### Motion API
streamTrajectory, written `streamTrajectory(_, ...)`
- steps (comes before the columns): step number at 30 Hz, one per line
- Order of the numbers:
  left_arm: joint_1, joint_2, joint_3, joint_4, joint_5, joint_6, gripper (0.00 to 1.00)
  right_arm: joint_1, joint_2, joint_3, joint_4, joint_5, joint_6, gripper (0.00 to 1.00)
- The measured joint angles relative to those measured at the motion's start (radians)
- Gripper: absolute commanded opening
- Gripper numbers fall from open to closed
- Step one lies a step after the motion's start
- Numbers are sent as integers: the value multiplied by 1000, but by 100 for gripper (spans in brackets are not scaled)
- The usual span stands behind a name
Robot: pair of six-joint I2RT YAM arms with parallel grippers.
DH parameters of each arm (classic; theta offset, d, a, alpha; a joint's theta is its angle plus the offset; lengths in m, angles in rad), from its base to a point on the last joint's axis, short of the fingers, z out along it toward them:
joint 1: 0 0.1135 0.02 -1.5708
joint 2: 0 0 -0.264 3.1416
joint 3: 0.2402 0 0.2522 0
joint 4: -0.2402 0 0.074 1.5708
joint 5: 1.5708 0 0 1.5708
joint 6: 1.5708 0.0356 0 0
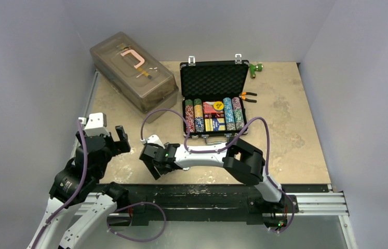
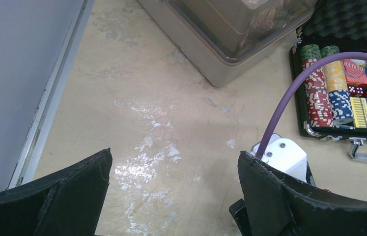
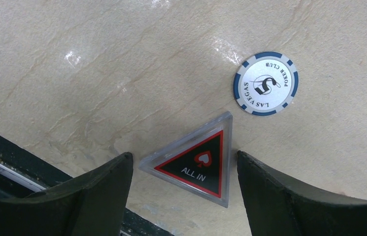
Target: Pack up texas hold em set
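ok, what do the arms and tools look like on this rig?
Both arms mix white links with bulky black joint housings: left arm, right arm. A purple cable loops loosely along each. The left tool and right tool each have two broad, black, tapering fingers with rough matte faces.
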Motion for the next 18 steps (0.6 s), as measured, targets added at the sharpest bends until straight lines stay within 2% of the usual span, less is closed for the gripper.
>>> streamTrajectory(4, 0, 0, 0, 0, 0, 0, 96, -2, -24, -40, 14, -2, -7, 79)
streamTrajectory(9, 0, 1, 0, 0, 0, 0, 95, -9, -47, -75, 31, -18, -19, 75)
streamTrajectory(13, 0, 6, 0, 0, 0, 0, 96, -13, -47, -75, 32, -24, -27, 80)
streamTrajectory(18, 0, 6, 0, 0, -1, 0, 96, -14, -47, -74, 37, -36, -37, 75)
